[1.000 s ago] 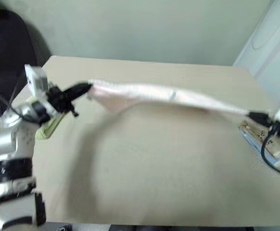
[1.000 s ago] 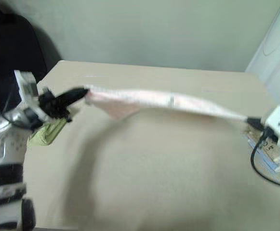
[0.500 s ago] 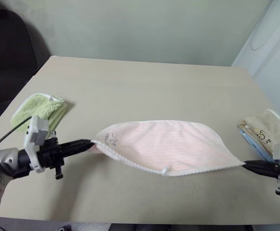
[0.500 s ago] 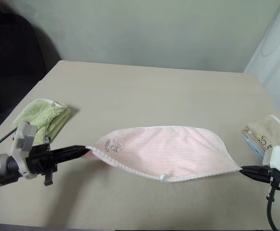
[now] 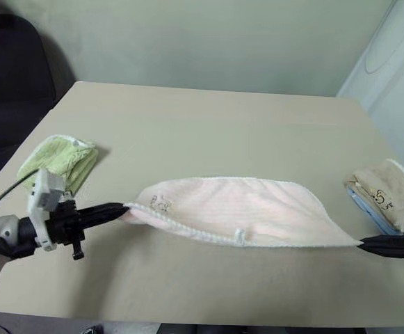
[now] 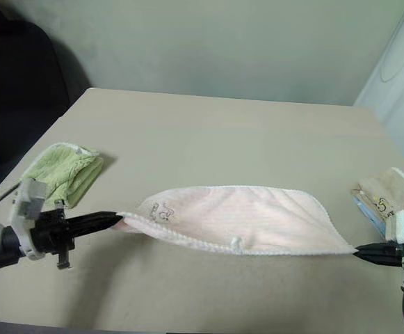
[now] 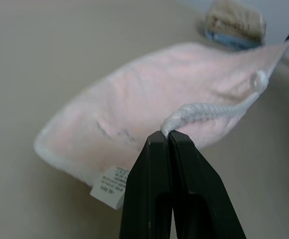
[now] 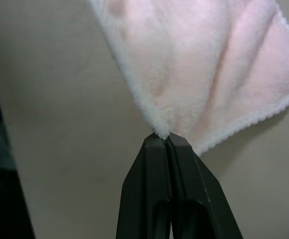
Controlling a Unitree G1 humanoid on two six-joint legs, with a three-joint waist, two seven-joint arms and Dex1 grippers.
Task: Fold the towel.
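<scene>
The pale pink towel [image 5: 247, 212] with white scalloped edging is stretched left to right over the near half of the table, sagging onto the tabletop. A small dark printed mark [image 5: 161, 204] shows near its left end and a white loop tab [image 5: 240, 236] on its near edge. My left gripper [image 5: 124, 208] is shut on the towel's left corner [image 7: 170, 130]. At the table's right edge, my right gripper [image 5: 361, 243] is shut on the right corner [image 8: 160, 130]. A white label [image 7: 109, 185] hangs under the towel in the left wrist view.
A folded light green towel [image 5: 57, 161] lies at the left of the tan table [image 5: 215, 132]. A beige towel with a dark print [image 5: 386, 189] rests on a flat blue-edged thing at the right edge. A pale wall stands behind the table.
Both grippers have come back toward me and down with the towel between them. The cloth, hanging taut in the air a second ago, now sags onto the near part of the table.
</scene>
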